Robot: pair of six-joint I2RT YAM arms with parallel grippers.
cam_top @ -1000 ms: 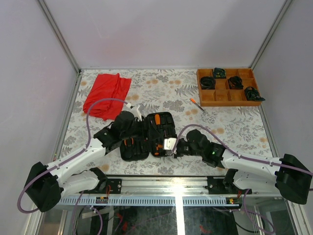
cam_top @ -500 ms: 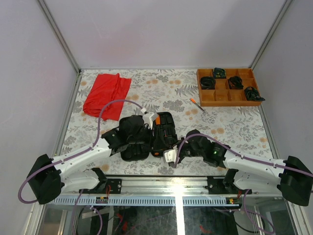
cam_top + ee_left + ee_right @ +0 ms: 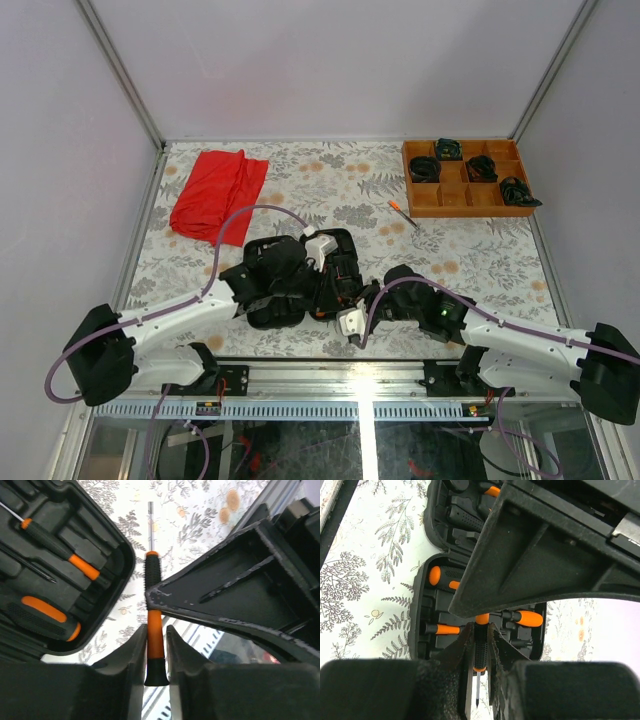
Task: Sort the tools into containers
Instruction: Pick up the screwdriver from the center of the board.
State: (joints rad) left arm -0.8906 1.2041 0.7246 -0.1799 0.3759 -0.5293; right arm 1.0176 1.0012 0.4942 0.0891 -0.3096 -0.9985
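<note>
The black hinged tool case (image 3: 285,310) lies open at the table's near middle. Both grippers are shut on one orange-and-black screwdriver (image 3: 151,575) beside its edge. My left gripper (image 3: 156,630) holds the orange and black butt end. My right gripper (image 3: 480,630) holds the black ribbed grip (image 3: 480,652), bare tip towards its camera. In the top view the left gripper (image 3: 328,272) reaches over the case and the right gripper (image 3: 340,300) meets it from the near right. The case's slots (image 3: 127,565) hold a thin screwdriver (image 3: 75,562) and a thick orange-and-black handle (image 3: 45,611). Another screwdriver (image 3: 403,214) lies loose on the table.
A red cloth (image 3: 218,192) lies at the far left. An orange-brown wooden tray (image 3: 467,198) with black coiled bundles stands at the far right. The table's metal front rail (image 3: 360,380) runs just on the near side of the grippers.
My left gripper has swung right across the case to the screwdriver. My right gripper has stayed nearly in place with the screwdriver in it.
</note>
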